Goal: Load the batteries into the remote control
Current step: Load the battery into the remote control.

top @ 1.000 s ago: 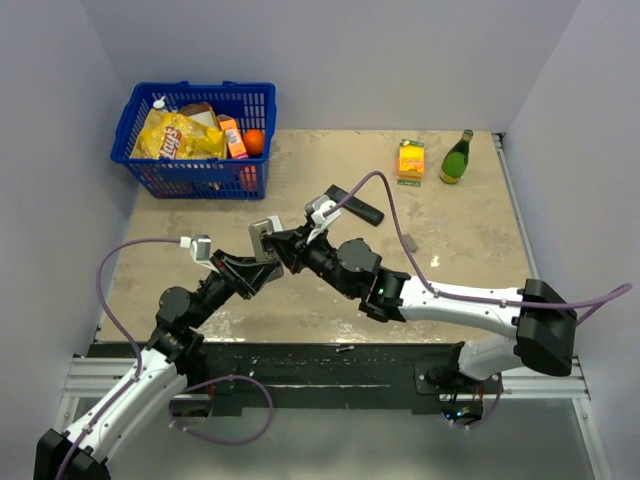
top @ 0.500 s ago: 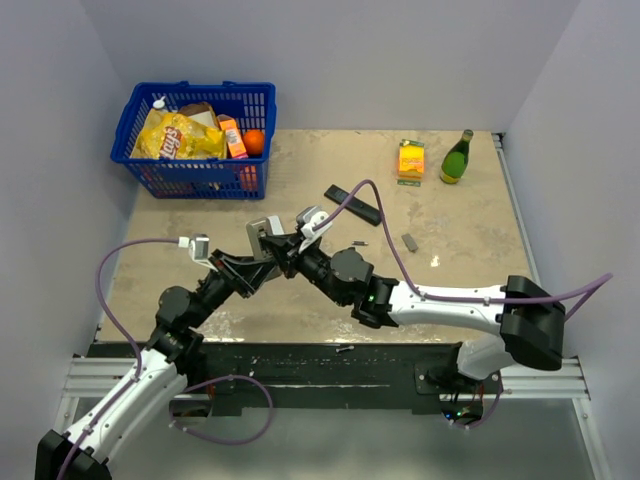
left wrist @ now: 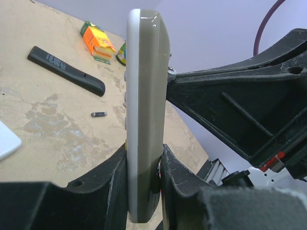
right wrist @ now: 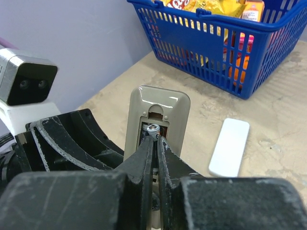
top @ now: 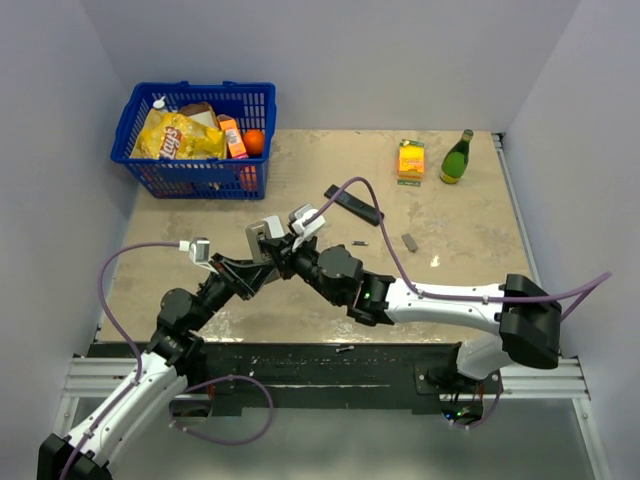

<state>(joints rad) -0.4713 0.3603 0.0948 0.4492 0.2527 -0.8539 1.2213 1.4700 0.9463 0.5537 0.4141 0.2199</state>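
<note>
My left gripper (left wrist: 144,158) is shut on a beige remote control (left wrist: 144,96) and holds it upright above the table; it shows in the top view too (top: 264,236). The remote's back (right wrist: 158,105) faces my right wrist camera, with its battery compartment open. My right gripper (right wrist: 156,143) is shut empty, its fingertips against a battery (right wrist: 153,129), whose silvery end sits at the top of the compartment. A second battery seems to lie inside beside it. A loose battery (top: 359,243) lies on the table, also seen in the left wrist view (left wrist: 99,114).
A black remote (top: 353,204) lies behind the arms. A white flat cover (right wrist: 229,147) lies on the table. A blue basket (top: 195,178) of groceries stands far left; an orange box (top: 411,158) and a green bottle (top: 457,157) stand far right. A small grey piece (top: 409,242) lies mid-right.
My right arm has swung left and lower, uncovering the loose battery on the table. Its gripper has stayed at the remote's back. The left arm has hardly moved.
</note>
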